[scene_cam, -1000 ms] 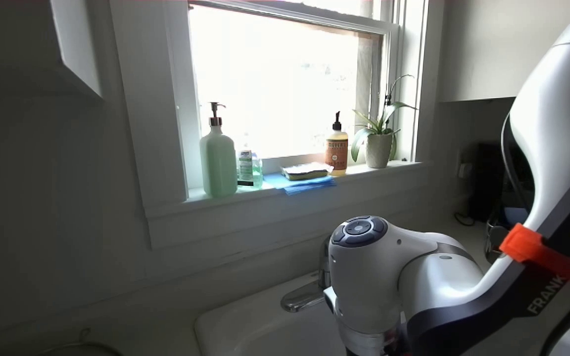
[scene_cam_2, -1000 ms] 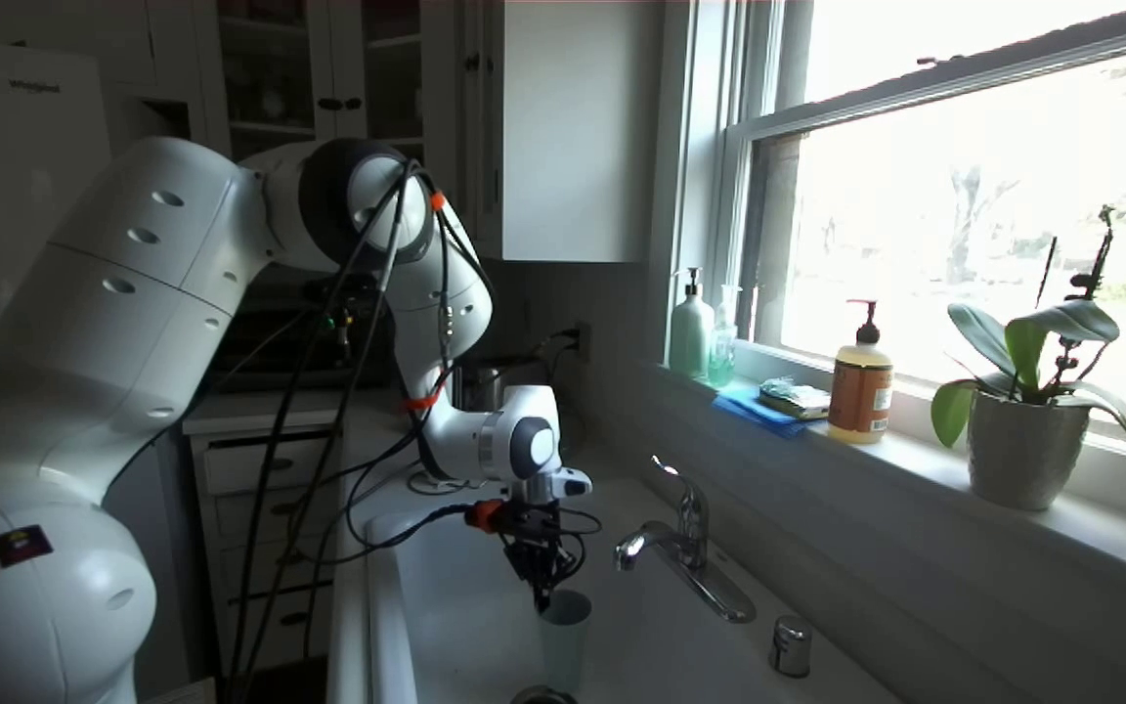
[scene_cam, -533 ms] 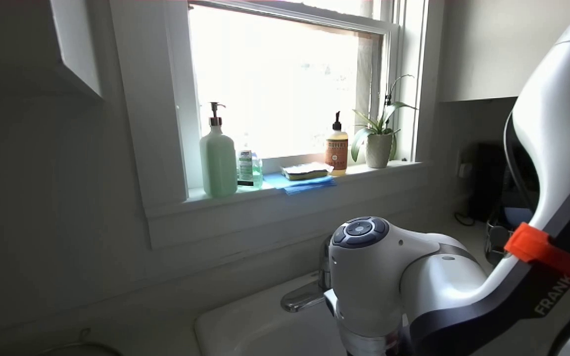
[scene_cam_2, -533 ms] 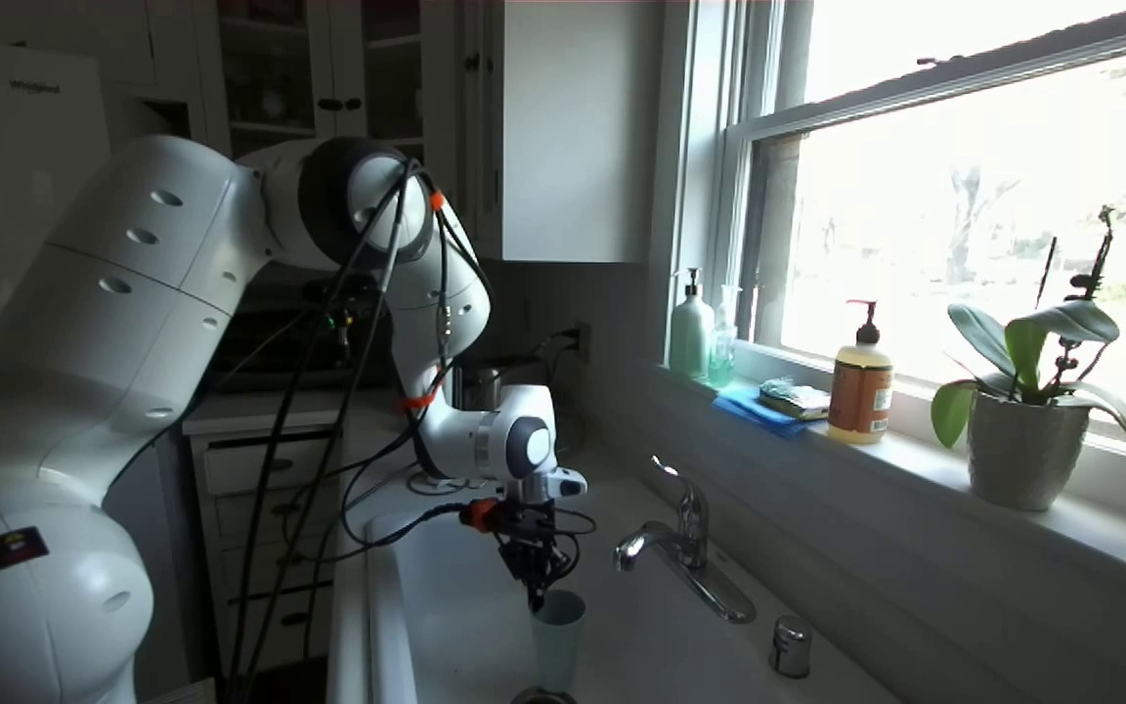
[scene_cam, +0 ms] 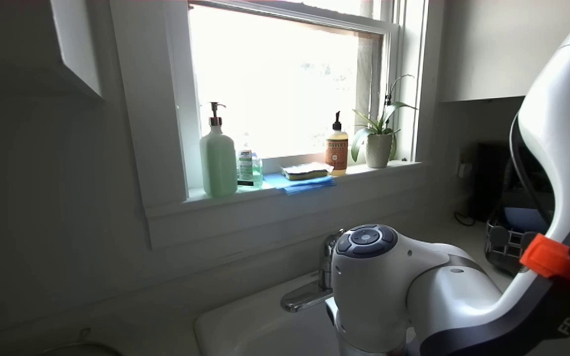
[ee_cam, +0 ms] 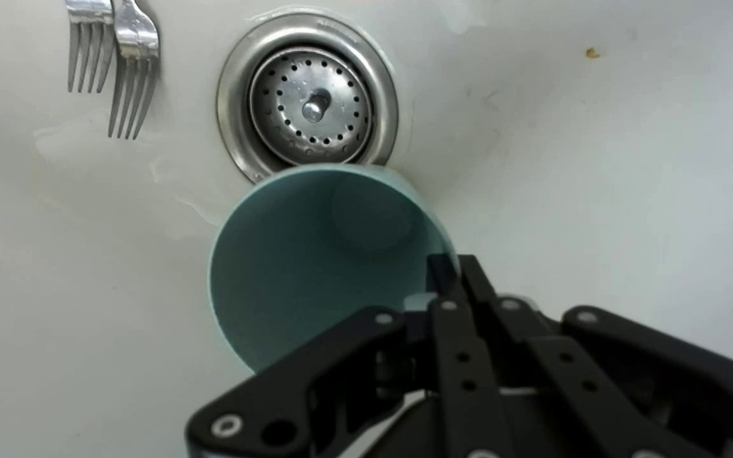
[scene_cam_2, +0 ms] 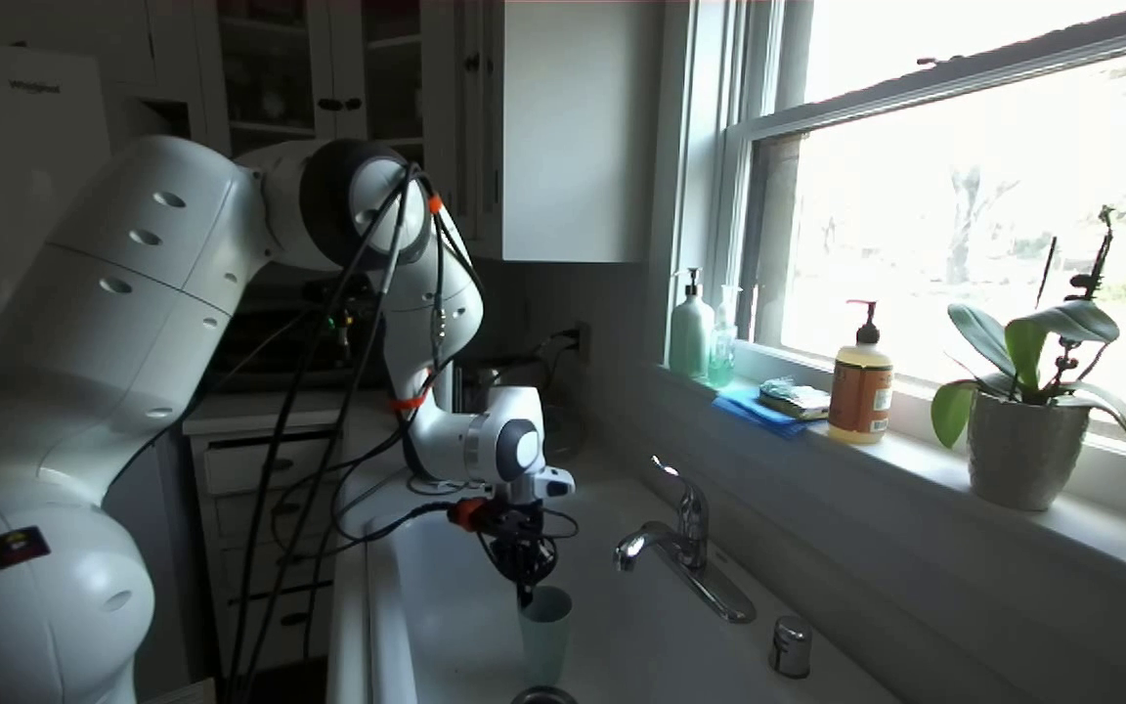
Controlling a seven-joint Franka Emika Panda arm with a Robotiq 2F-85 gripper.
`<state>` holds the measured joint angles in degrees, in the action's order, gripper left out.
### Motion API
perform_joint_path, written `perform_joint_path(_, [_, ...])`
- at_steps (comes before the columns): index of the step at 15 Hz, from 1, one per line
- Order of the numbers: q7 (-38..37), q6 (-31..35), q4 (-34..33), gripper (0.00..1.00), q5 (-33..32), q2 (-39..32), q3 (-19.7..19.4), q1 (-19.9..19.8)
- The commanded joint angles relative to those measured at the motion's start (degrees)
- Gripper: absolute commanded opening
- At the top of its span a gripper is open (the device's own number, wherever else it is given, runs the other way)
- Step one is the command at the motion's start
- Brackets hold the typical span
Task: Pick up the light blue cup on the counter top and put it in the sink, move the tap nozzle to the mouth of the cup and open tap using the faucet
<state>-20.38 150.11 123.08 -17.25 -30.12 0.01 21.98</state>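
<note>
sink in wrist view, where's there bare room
Right of the drain and light blue cup, down to the gripper: bare but for a brown speck. Left of the cup, below the forks: bare, with wet-looking marks. Crowded: between forks, drain and cup.

I am counting in sink: one light blue cup, two forks, one drain. At its window-side edge, tallying one tap nozzle, one faucet, one chrome cap. On windowsill, finding three bottles, two sharing one end, at least one sponge, one potted plant occupying opposite end.
</note>
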Motion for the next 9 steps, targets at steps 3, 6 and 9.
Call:
perform_joint_path(3, [-4.79, 4.25, 1.21, 0.01, 1.27, -0.46, -0.77, 0.93])
perform_joint_path(6, [-4.84, 3.49, 1.10, 0.30, 1.67, -0.71, -0.62, 0.79])
perform_joint_path(9, [-4.51, 3.02, 1.17, 0.50, 2.25, 0.54, -0.54, 0.54])
